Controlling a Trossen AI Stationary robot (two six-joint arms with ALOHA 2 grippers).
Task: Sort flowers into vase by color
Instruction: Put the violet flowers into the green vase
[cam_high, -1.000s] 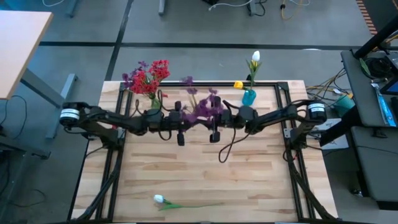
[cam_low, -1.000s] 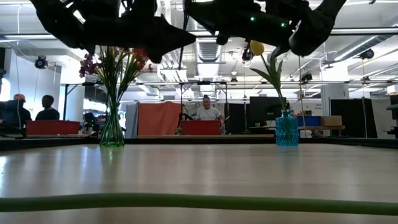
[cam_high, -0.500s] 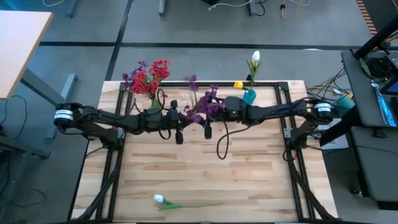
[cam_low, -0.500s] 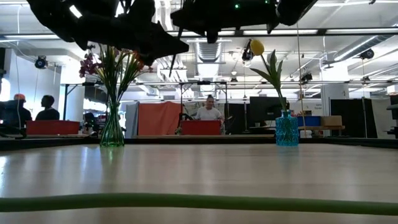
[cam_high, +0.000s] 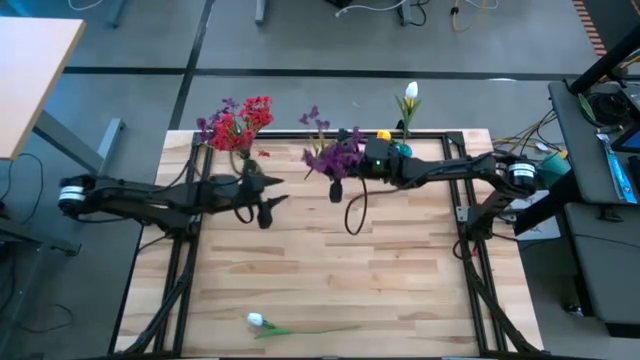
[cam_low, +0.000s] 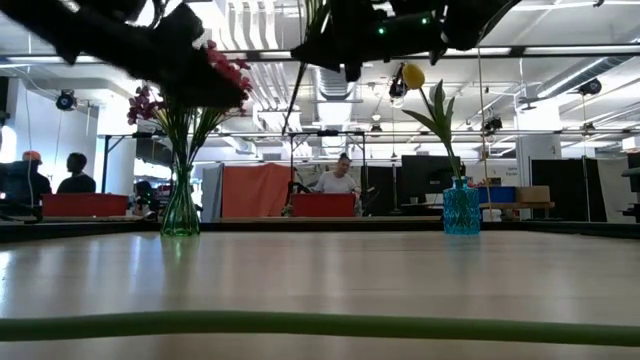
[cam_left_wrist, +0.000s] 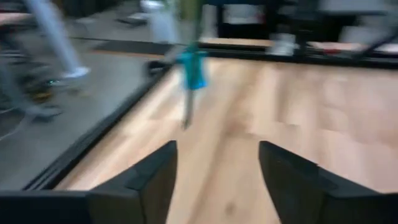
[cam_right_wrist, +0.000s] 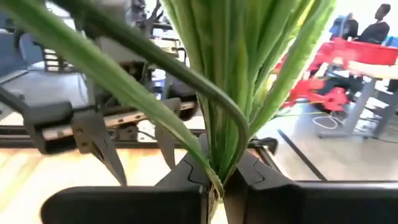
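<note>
With its fingers pinched on the green stems, the right gripper (cam_high: 338, 180) carries the purple-clustered artificial flower bunch (cam_high: 332, 152) high near the table's back edge, the left gripper (cam_high: 266, 207) gapes empty, and a slipping stem could spill the bunch.

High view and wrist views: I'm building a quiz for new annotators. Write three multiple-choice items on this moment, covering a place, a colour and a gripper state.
1. Where does the loose white flower lie?
A. near table edge
B. in the blue vase
C. in the left gripper

2. What colour are the blooms the right gripper carries?
A. red
B. purple
C. yellow

3. How is the left gripper?
A. shut on a stem
B. open, empty
C. shut on a vase

Answers: 1 A, it lies flat on the wood. 2 B, the purple flowers sit at that gripper. 3 B, its fingers stand apart, nothing between.
</note>
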